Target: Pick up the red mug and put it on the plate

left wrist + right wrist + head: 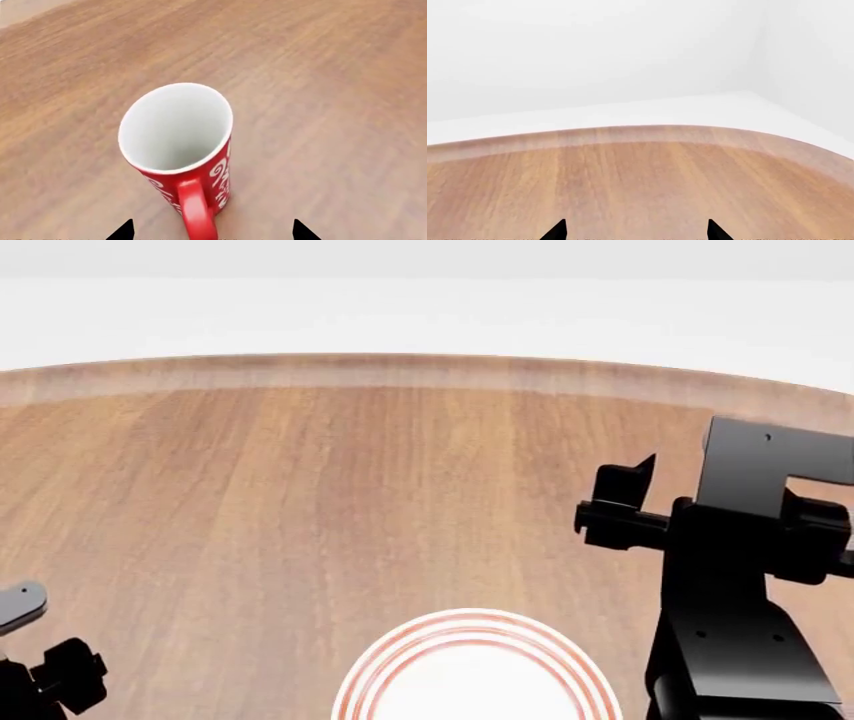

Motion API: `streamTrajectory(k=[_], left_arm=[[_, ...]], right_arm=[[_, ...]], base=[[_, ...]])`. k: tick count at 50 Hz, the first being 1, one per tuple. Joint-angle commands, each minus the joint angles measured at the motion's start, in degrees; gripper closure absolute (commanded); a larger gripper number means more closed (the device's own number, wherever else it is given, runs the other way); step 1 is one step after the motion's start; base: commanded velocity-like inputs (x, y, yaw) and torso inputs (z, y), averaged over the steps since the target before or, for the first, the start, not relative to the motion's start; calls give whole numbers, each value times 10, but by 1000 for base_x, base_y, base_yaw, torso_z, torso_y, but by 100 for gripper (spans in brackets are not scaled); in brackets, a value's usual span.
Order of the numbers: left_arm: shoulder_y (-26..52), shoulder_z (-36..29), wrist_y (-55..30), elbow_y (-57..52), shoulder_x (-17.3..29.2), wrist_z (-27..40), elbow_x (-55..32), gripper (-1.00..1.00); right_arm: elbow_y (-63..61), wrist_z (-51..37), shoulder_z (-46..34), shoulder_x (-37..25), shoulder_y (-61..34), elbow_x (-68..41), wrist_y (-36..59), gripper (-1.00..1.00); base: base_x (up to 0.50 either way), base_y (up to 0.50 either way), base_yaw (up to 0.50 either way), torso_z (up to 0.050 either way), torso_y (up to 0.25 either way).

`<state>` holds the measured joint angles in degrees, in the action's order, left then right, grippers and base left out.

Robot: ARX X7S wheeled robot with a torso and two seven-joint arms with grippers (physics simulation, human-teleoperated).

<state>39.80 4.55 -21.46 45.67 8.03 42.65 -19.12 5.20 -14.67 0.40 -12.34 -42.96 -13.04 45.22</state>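
A: Left end effector (213,234): only two black fingertips (123,231) show in the left wrist view, spread wide, nothing between them but the handle end of the small tall red ceramic mug with white swirls (179,150). Not touching it as far as I can see.

B: Mug pose?

A: Upright on the brown wood-grain desk (333,75), white inside, empty. Handle points back toward the end effector, so the fingers sit astride the handle line. My read: lined up for a pinch on the handle or on the body behind it.

B: Right end effector (637,234)?

A: Tips apart too, holding nothing. It looks over bare desk to the far edge. Parked well away from the mug, I'd guess to stay clear.

B: Target?

A: Round white plate with concentric red rings (400,660) at the head view's near edge, partly cut off. The mug isn't in the head view, so I can't place it relative to the plate. Task barely started.
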Motion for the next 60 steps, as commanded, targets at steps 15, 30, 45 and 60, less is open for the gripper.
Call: streamTrajectory(k=[15, 30, 45, 60], left_arm=[[65, -2, 96, 189, 5, -29, 9, -100], [101, 10, 145, 291, 7, -46, 27, -100], [97, 30, 156, 291, 5, -39, 48, 100], [88, 10, 134, 259, 3, -81, 90, 100]], right_arm=[[13, 1, -5, 0, 3, -6, -12, -100], [17, -1, -9, -1, 2, -9, -13, -100], [29, -1, -13, -1, 4, -11, -22, -100], [37, 1, -14, -1, 5, -17, -27, -100]], base=[[0, 0, 0, 0, 0], [0, 0, 0, 0, 0], [0, 0, 0, 0, 0], [0, 0, 0, 0, 0]])
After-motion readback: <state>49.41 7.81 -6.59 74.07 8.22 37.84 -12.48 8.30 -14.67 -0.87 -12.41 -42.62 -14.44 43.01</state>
